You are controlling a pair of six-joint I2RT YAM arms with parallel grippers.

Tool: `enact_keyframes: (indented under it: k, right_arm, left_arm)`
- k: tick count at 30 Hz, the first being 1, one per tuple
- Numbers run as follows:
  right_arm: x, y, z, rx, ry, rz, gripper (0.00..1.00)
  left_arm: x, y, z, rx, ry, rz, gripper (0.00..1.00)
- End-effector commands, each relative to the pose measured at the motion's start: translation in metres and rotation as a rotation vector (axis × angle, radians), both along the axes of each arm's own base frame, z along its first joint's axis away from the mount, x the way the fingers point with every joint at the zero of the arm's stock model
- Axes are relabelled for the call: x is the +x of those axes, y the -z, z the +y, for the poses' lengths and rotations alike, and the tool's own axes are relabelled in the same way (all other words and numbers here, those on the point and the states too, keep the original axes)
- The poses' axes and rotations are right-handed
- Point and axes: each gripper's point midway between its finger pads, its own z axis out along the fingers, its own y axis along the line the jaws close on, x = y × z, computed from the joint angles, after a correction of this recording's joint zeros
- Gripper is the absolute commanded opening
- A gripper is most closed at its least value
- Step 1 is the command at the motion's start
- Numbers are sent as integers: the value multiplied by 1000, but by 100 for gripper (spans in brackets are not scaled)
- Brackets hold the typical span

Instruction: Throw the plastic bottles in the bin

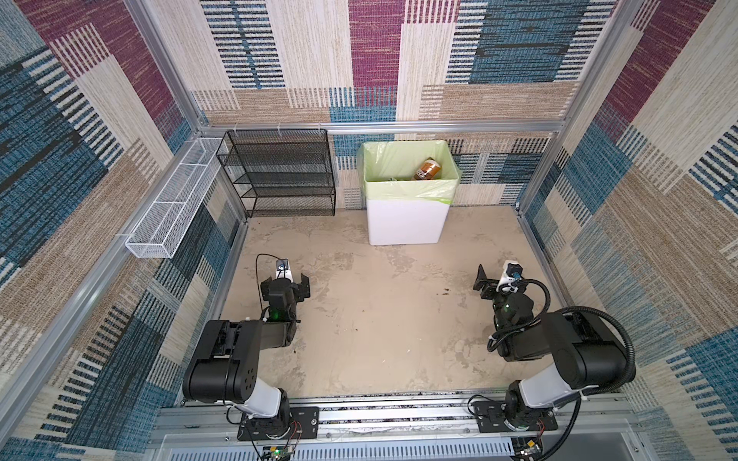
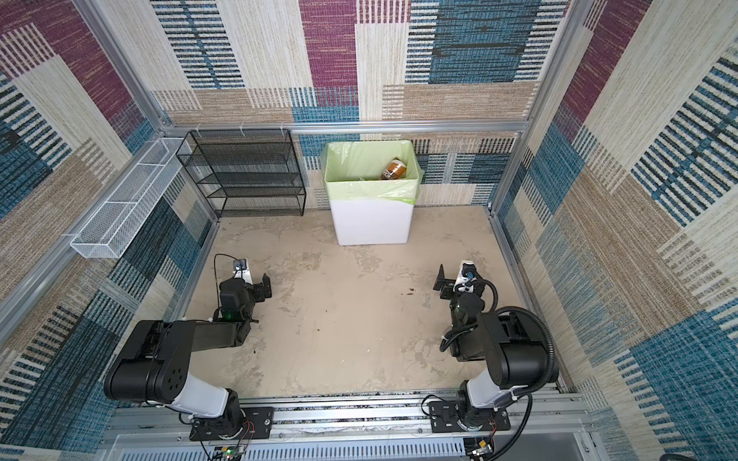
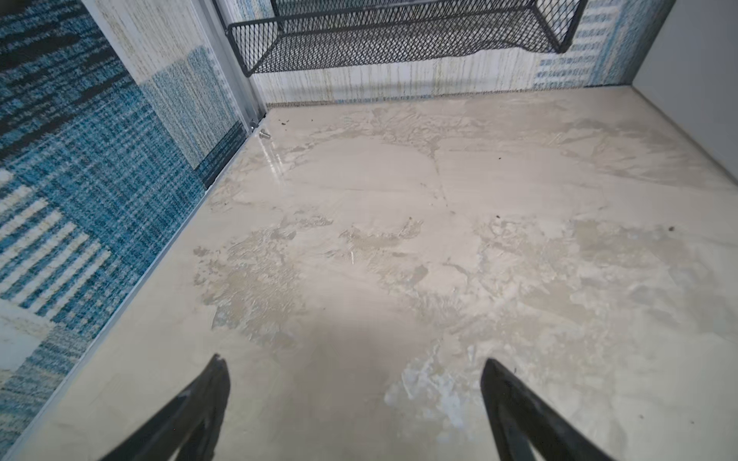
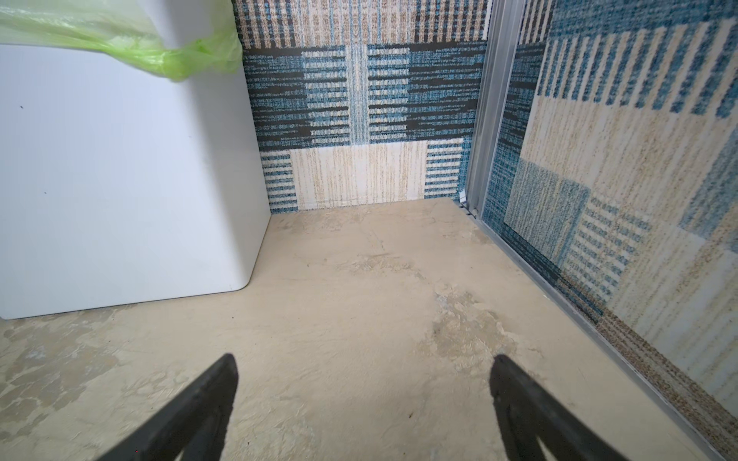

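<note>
Your left gripper [image 3: 353,359] sits by the floor's [image 1: 379,319] 9 o'clock edge, fingers spread with nothing between them. The black mesh rack [image 1: 279,171] is at its 12. There is open room mid-floor. The bin [image 1: 403,223] stands at 12 o'clock against the back wall, with one brown bottle [image 1: 427,169] inside it, well apart from both grippers. Your right gripper [image 4: 364,356], by the 3 o'clock edge, is likewise spread and empty.
</note>
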Motion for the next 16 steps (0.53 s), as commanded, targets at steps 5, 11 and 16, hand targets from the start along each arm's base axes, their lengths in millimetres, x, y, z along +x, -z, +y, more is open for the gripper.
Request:
enact_keyframes:
  k: [5, 11, 16]
  right_arm:
    - [0, -9, 2, -4, -10, -38, 99]
    - [2, -8, 2, -3, -13, -31, 99]
    - [0, -9, 2, -5, -11, -38, 99]
  left_arm:
    - [2, -3, -4, -22, 15, -19, 99]
    - [2, -4, -4, -20, 16, -24, 99]
    - [2, -4, -4, -21, 16, -24, 100]
